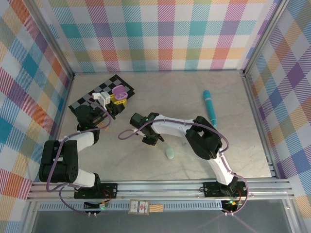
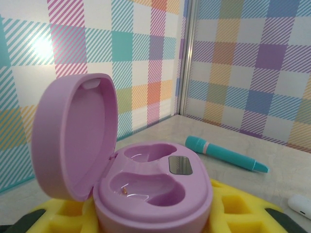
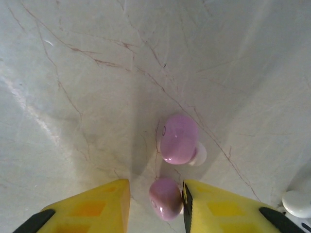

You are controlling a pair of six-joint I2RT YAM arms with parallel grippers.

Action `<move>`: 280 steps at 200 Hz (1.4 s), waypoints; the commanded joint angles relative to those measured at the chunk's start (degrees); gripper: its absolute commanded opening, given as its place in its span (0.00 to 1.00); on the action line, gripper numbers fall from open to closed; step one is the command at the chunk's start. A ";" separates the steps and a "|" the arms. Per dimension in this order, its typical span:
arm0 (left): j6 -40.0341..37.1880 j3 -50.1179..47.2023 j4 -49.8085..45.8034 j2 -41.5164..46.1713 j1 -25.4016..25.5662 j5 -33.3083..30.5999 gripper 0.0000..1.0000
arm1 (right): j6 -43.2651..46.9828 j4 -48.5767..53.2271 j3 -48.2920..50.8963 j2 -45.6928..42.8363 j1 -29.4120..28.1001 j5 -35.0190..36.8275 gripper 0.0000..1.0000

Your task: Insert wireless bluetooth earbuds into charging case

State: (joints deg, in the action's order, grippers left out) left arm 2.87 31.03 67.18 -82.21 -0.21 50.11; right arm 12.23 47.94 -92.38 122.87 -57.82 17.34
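Two pinkish earbuds [image 3: 179, 138] lie on the marble table [image 3: 73, 73] under the right gripper [image 3: 156, 196]. One, w/ a white tip, sits just ahead of the yellow fingers [image 3: 87, 211]. The second bud [image 3: 165, 198] is down betw. them, touching the finger on picture-right, w/ a gap to the other. Jaws stand part-open, not clamped on it. The left gripper [image 1: 118, 100] holds the purple charging case [image 2: 153, 194] betw. its yellow pads, by the checkered mat [image 1: 85, 102] at far left. Lid [image 2: 73, 136] stands up, hinged on the left; both wells [image 2: 146, 187] empty, a small shiny plate betw. them. Teal pen [image 2: 226, 153] lies on the table beyond the case. Pale green pebble-shaped item [image 1: 170, 153] lies on the table near the right gripper. White rounded item [image 3: 296, 203] at the low corner, too cropped to tell
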 commanded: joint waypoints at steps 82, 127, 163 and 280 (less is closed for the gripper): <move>-2.87 1.32 -1.26 2.86 -0.71 1.68 0.23 | -2.59 3.29 -1.93 1.15 -0.44 1.72 0.24; -3.23 1.13 -1.94 3.38 -0.72 1.76 0.23 | -8.03 4.86 -2.11 0.23 0.53 -0.19 0.26; -3.75 0.96 -2.54 3.80 -0.76 1.76 0.23 | -12.47 7.00 -1.58 -0.08 2.57 -0.05 0.26; -4.65 0.79 -3.45 4.39 -0.76 1.35 0.23 | -16.95 4.79 0.09 -4.12 5.87 -3.96 0.41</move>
State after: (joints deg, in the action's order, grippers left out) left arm 0.14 31.03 62.89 -79.35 -0.21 50.37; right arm -5.13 53.21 -93.34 122.85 -51.70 15.59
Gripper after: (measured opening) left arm 0.346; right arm 0.390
